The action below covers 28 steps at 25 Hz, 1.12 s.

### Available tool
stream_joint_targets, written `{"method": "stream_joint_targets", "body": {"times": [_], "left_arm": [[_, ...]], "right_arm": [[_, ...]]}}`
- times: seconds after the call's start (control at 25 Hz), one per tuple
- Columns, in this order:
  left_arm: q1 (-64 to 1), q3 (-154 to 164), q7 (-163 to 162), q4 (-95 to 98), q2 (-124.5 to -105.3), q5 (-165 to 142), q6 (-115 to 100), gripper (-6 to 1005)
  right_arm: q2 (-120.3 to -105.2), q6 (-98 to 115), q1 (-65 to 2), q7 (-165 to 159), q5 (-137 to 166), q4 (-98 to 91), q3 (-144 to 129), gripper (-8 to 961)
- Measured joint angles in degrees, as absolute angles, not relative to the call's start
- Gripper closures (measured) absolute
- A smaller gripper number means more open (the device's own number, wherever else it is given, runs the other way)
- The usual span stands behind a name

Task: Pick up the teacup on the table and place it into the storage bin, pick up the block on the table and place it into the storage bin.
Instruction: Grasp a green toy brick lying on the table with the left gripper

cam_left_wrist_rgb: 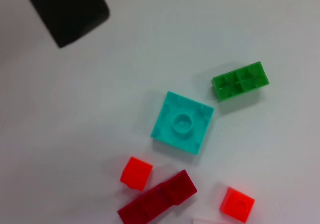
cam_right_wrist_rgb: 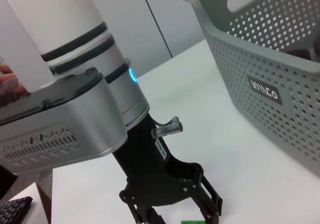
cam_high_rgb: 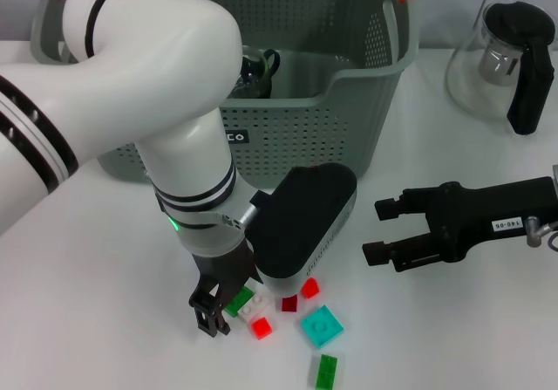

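Note:
The grey-green perforated storage bin (cam_high_rgb: 305, 119) stands at the back; it also shows in the right wrist view (cam_right_wrist_rgb: 260, 78). A glass teacup (cam_high_rgb: 258, 65) lies inside it, partly hidden by my left arm. Several small blocks lie on the table in front: a green block (cam_high_rgb: 239, 301), a white one (cam_high_rgb: 254, 308), red ones (cam_high_rgb: 260, 327), a teal block (cam_high_rgb: 323, 326) (cam_left_wrist_rgb: 182, 123). My left gripper (cam_high_rgb: 218, 314) (cam_right_wrist_rgb: 175, 215) is down at the table, open, its fingers either side of the green block. My right gripper (cam_high_rgb: 377, 229) is open and empty, hovering to the right.
A glass teapot (cam_high_rgb: 501, 58) with a black handle stands at the back right. Another green block (cam_high_rgb: 327, 371) (cam_left_wrist_rgb: 240, 81) lies near the front edge, with a dark red block (cam_left_wrist_rgb: 157, 199) close by. A black part (cam_left_wrist_rgb: 65, 8) shows in the left wrist view.

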<state>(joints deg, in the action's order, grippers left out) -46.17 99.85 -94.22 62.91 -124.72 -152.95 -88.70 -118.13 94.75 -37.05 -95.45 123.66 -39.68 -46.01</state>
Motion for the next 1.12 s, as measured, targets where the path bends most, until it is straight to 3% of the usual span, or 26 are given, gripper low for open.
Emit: {"method": "stream_joint_targets", "body": {"times": [0.6, 1.12], "left_arm": [[-47.3, 99.4, -94.2, 60.1, -124.71, -152.4, -87.2, 238], [-47.5, 99.1, -94.2, 59.3, -124.63, -152.6, -86.8, 481]], "right_arm": [[-118.13, 94.6, -36.9, -95.4, 123.8, -39.4, -46.4, 9], [-118.13, 94.6, -37.0, -95.4, 123.9, -39.4, -46.4, 9]]}}
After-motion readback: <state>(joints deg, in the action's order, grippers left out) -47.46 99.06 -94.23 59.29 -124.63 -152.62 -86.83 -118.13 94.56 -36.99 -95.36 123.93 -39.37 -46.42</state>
